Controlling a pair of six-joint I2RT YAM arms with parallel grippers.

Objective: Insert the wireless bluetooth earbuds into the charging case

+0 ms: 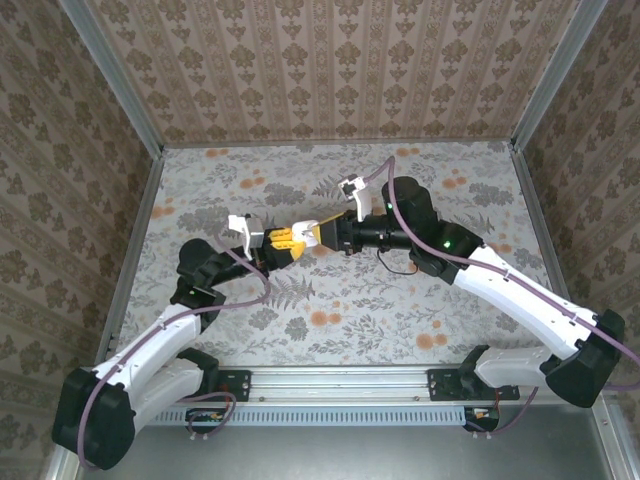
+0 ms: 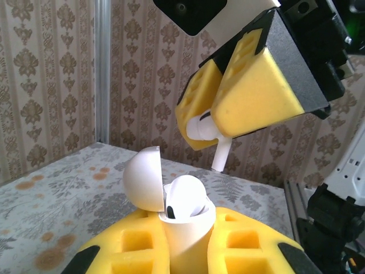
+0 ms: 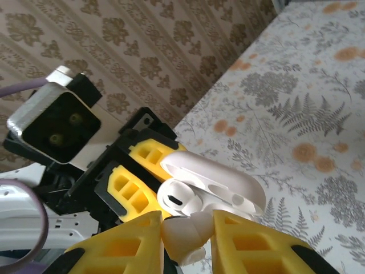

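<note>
The charging case [image 2: 185, 235] stands upright between the yellow fingers of the left gripper [image 1: 277, 240], which are clamped against its two sides. Its mouth faces up in the left wrist view. The domed lid [image 2: 142, 177] is swung open and leans to the left, hinged at the rim. One white bud, the seated earbud [image 2: 185, 195], sits inside the case. Its rounded head rises above the rim and its stem is hidden down in the body. Whether the socket beside it is free, I cannot tell.

The right gripper [image 2: 208, 128] hangs above and to the right of the case. Its yellow pads are pressed together on the held earbud [image 2: 201, 127], gripping the head. The stem [image 2: 220, 153] sticks out below the fingertips. The bud's long axis runs close to vertical in that view, tilted slightly, with the stem end pointing down. It is apart from the case, near the right side of the open mouth.

From the right wrist, the held earbud [image 3: 182, 237] is pinched between the fingers, just in front of the open case [image 3: 228, 194].

From above, the two grippers meet nose to nose over the middle of the floral table [image 1: 400, 300], a little left of centre. The case and buds are too small to make out there.
</note>
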